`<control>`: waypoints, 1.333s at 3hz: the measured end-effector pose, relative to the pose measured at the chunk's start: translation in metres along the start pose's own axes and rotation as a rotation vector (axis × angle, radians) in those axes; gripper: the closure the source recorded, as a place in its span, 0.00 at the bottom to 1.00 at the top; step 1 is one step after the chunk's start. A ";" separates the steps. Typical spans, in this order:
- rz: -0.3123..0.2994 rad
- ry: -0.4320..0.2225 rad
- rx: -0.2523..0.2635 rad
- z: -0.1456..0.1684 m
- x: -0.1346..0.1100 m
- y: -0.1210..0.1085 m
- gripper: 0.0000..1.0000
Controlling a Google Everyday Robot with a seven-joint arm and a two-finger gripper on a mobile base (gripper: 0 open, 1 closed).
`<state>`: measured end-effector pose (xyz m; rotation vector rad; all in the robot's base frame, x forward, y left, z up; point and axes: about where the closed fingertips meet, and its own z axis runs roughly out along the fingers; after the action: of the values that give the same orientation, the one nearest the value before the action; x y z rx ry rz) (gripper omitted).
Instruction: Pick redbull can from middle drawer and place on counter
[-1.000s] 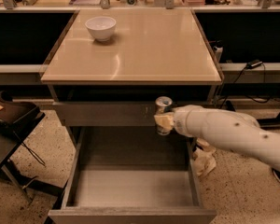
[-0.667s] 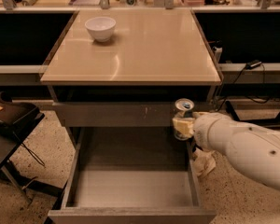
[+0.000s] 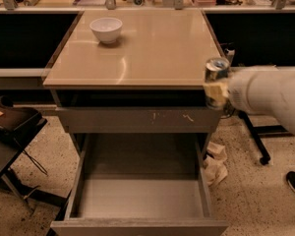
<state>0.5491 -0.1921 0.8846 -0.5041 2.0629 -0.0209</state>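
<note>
My gripper [image 3: 217, 90] is shut on the redbull can [image 3: 217, 69], a slim silver-and-blue can held upright. It hangs at the right front corner of the counter [image 3: 157, 48], about level with the counter's edge and just outside it. The white arm [image 3: 265, 95] reaches in from the right. The middle drawer [image 3: 142, 193] is pulled out below, and its grey floor shows nothing on it.
A white bowl [image 3: 106, 29] stands at the counter's back left. A shut grey drawer front with pale scratch marks [image 3: 137, 120] sits above the open drawer. A black chair [image 3: 10, 132] is at left, a rolling stand leg [image 3: 258, 141] and crumpled paper [image 3: 215, 163] at right.
The gripper has lifted the can from in front of the scratched drawer front up and to the right, to counter-edge height.
</note>
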 end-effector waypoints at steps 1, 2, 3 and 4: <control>-0.029 -0.010 -0.012 0.005 -0.048 0.009 1.00; -0.029 -0.011 -0.013 0.005 -0.048 0.009 1.00; -0.023 -0.011 -0.012 0.031 -0.060 -0.004 1.00; -0.015 -0.030 -0.004 0.084 -0.099 -0.025 1.00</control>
<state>0.6705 -0.1631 0.9277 -0.5194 2.0301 -0.0186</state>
